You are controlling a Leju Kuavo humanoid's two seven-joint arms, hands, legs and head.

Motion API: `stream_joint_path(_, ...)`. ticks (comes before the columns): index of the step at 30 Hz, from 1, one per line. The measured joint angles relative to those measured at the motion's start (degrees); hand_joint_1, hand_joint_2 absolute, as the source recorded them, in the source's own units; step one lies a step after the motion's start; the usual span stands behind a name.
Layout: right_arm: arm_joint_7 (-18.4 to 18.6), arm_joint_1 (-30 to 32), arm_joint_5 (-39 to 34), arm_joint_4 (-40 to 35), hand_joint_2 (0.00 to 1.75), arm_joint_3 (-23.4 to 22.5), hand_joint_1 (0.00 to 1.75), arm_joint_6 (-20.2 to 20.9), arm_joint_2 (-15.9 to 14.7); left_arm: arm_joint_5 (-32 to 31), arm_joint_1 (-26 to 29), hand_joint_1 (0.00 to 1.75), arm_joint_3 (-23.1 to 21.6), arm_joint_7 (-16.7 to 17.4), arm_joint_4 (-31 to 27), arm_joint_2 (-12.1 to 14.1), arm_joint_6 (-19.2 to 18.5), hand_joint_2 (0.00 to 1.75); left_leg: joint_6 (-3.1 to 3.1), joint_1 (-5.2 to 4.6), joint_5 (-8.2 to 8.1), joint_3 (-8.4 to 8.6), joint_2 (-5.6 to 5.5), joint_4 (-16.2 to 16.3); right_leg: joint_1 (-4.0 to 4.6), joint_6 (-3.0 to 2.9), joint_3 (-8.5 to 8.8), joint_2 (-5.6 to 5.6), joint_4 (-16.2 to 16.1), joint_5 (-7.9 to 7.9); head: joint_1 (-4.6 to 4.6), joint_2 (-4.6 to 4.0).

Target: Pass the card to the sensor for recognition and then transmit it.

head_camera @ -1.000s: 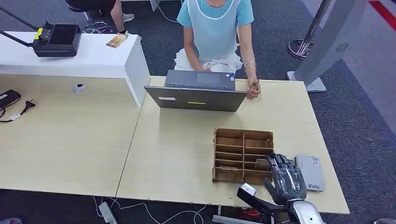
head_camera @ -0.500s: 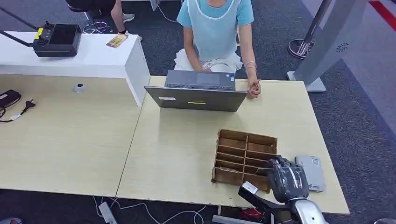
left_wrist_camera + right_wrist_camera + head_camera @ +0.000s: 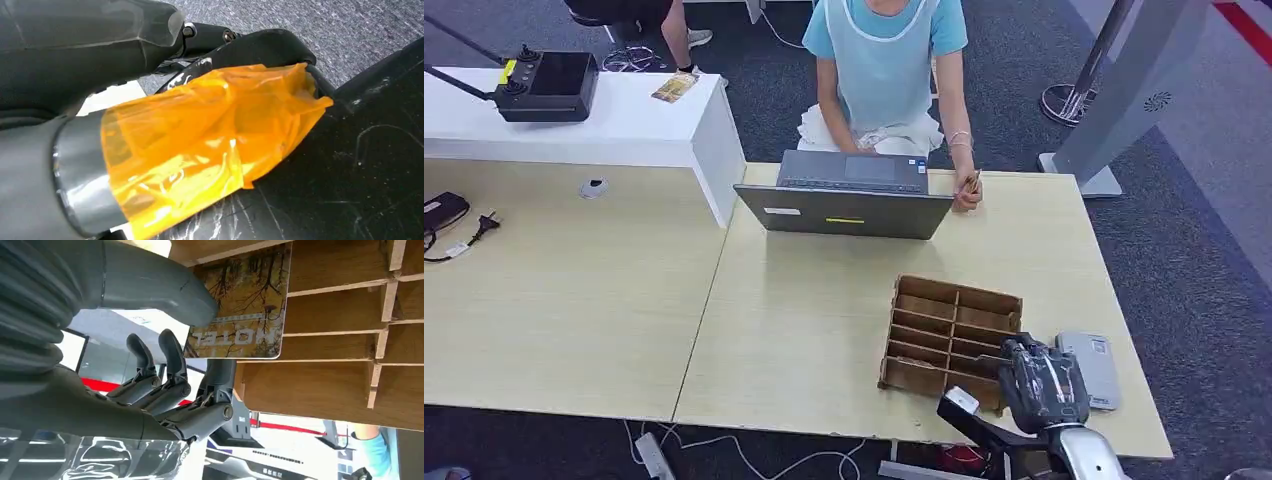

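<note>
Card (image 3: 240, 310) with an autumn-tree print and the word HOTEL on it sits pinched in the robot's right hand (image 3: 1044, 385), the thick thumb (image 3: 165, 287) pressed on its face and at least one finger behind it, while the other dark fingers (image 3: 167, 352) curl loosely beside it. It looks like a grip chosen to draw the card edgewise out of a narrow slot, since only one end of a card stands clear of the dividers. The card hangs right at the mouth of the wooden organiser (image 3: 949, 335), at the end of the box nearest the robot; whether it is wholly clear of its slot I cannot tell.

Just beside the hand, on the tabletop (image 3: 824, 320), lies the grey card reader (image 3: 1092, 368), placed close so the swing from box to sensor is short. The card has not reached it yet, as I judge it.

Across the tabletop a person (image 3: 884, 60) sits behind a laptop (image 3: 844, 200), one hand (image 3: 967, 192) at its corner, probably the one to receive the card.

The left hand (image 3: 210, 150), wrapped in orange film, hangs low over the carpet; its fingers are hidden.
</note>
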Motion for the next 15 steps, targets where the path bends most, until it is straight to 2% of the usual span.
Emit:
stream_joint_path(4,-0.99,0.16,-1.14,-0.04,1.75,-0.31,1.41,-0.31,0.13,0.00,0.00,0.00,0.00,0.00,0.00,0.00,0.02,0.00,0.00,0.00,0.00,-0.01,0.00,0.00,0.00,0.00,0.00,0.00,0.00,0.00,0.00,0.00)
stream_joint_path(5,-4.38,0.52,-6.85,-0.67,1.75,-1.16,1.45,-0.24,0.13,0.00,0.02,0.00,0.00,0.00,0.00,0.00,0.13,0.00,0.00,0.00,0.00,0.00,0.00,0.00,0.00,0.00,-0.01,0.00,0.00,0.00,0.00,0.00)
stream_joint_path(6,-6.09,0.80,-9.69,-1.22,1.75,-1.48,1.50,-0.24,0.13,0.00,0.04,0.00,0.00,0.00,0.00,0.00,0.20,0.00,0.00,0.00,0.00,0.00,0.01,0.00,0.00,0.00,-0.01,0.02,0.00,0.00,0.02,0.00)
stream_joint_path(10,-10.44,2.09,-16.41,-3.65,1.75,-2.69,1.69,-0.11,0.07,0.00,0.10,0.00,0.00,-0.20,0.00,0.00,0.39,0.00,0.00,0.00,-0.01,-0.02,-0.02,0.00,0.00,0.00,-0.02,-0.01,0.00,-0.01,0.00,0.00)
stream_joint_path(15,-15.82,2.92,-23.23,-6.36,1.75,-4.41,1.75,0.81,-0.46,0.00,0.16,0.00,0.00,-0.63,0.00,0.02,0.52,0.00,0.01,0.00,-0.01,-0.02,-0.01,0.00,0.00,0.00,-0.02,0.00,0.00,-0.01,0.00,0.00)
